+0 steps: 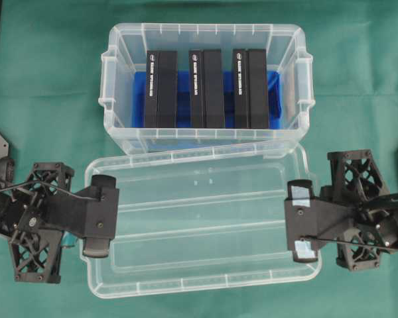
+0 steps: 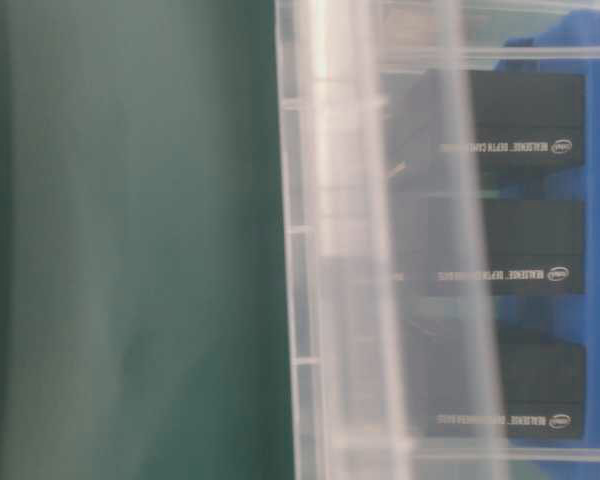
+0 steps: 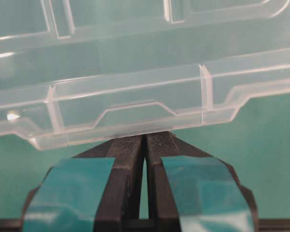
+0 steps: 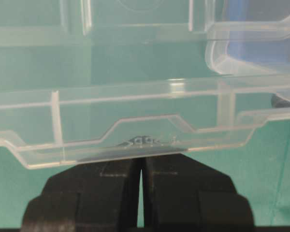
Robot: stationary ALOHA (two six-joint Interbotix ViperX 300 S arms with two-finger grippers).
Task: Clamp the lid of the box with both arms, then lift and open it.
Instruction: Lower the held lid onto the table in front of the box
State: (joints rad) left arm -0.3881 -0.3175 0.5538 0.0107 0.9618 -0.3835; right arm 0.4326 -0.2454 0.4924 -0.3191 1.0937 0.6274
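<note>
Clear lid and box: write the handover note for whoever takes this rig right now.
Left pincer: shut on the left end tab of the flat clear plastic lid.
Right pincer: shut on the lid's right end tab.
The lid is off the deep clear plastic box, in front of it over the green cloth. The box is open, three black cartons on its blue liner.
Done: clamping, opening. The lid is held up off the cloth.
Left: probably lowering the lid and releasing.

A green cloth [image 1: 46,79] covers the whole table, with soft wrinkles toward 10 o'clock, under even light.
</note>
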